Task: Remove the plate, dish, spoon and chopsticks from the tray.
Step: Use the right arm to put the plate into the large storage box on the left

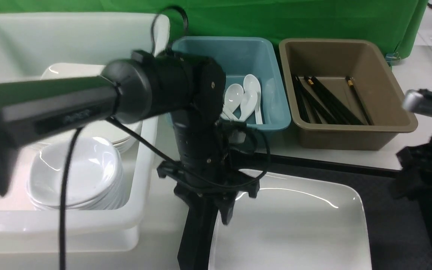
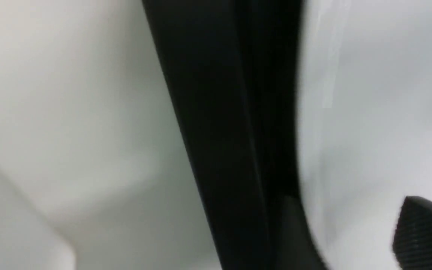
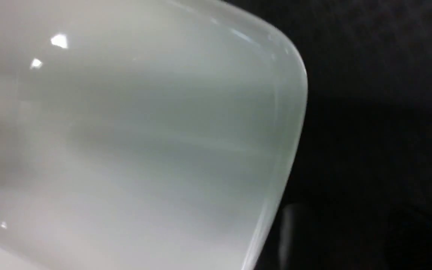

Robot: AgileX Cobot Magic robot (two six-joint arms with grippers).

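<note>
Far left you've got the white tub (image 1: 144, 157) w/ a stack of small dishes (image 1: 75, 176) at its near end and a pile of bigger plates (image 1: 69, 69) behind. They're partly hidden by the left arm (image 1: 69, 108), which crosses from the left edge to the centre. At its end the left gripper (image 1: 216, 208) points down over the left rim of the tray (image 1: 388, 210), right at the left edge of the plate (image 1: 291, 225). Its body and cables cover the jaws, so you can't tell if they're apart or together, nor if they touch the plate. L wrist cam is badly blurred: a black band of tray (image 2: 219, 150) rim down the middle, pale plate (image 2: 369, 112) to one side, one ribbed finger (image 2: 422, 232) over it. Behind the gripper the teal tub (image 1: 268, 67) holds several white spoons (image 1: 248, 99), lying together. The plate sits flat on the tray and fills most of the part you see, w/ bare black tray beyond its right edge. R wrist cam shows one rounded corner of the plate (image 3: 133, 131) against the dark tray (image 3: 381, 131); the jaws can't be made out there. Back right, the brown tub (image 1: 351, 138) holds the chopsticks (image 1: 328, 101), a loose bundle lying lengthwise. At the far right edge the right gripper (image 1: 420, 176) is a dark blur over the tray, apart from the plate as far as you can see; apart or together, can't tell.
</note>
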